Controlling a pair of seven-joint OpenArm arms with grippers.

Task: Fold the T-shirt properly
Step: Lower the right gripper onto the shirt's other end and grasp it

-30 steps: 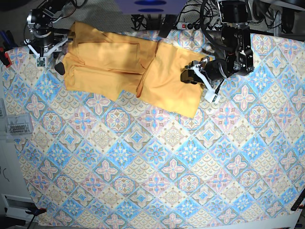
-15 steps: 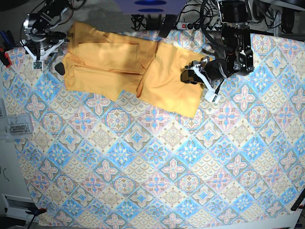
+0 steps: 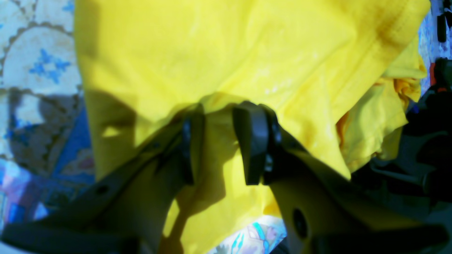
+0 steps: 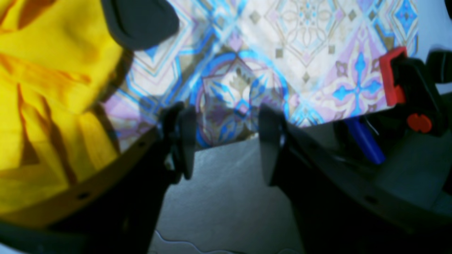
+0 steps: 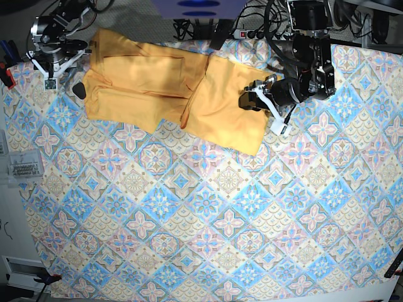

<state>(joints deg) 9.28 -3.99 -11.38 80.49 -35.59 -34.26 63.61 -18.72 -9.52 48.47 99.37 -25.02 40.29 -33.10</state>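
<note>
A: Base view first: where does the T-shirt (image 5: pixel 173 88) lie?

B: It is spread along the far part of the tile-patterned cloth (image 5: pixel 208 214), partly folded, with a crease ridge running down its middle. Its one end reaches the left gripper (image 5: pixel 247 100), and its other end lies just beside the right gripper (image 5: pixel 55 53).

A: What is the left gripper (image 3: pixel 220 141) doing?

B: In the left wrist view its two dark fingers (image 3: pixel 251 141) stand a narrow gap apart, with a fold of yellow fabric (image 3: pixel 247 53) rising between them. Whether the pads actually pinch that fold cannot be told, since the fabric there is in shadow. More shirt stretches ahead of the fingertips, and a bunched layer hangs off to one side.

A: And the right gripper (image 4: pixel 226 137)?

B: It is parted with nothing between the jaws; only the patterned cloth (image 4: pixel 300 53) and a grey floor edge (image 4: pixel 226 211) show through the gap. The shirt (image 4: pixel 42 88) sits off to one side of it, apart from the fingertips. A red clamp (image 4: pixel 395 76) shows on the opposite side.
</note>
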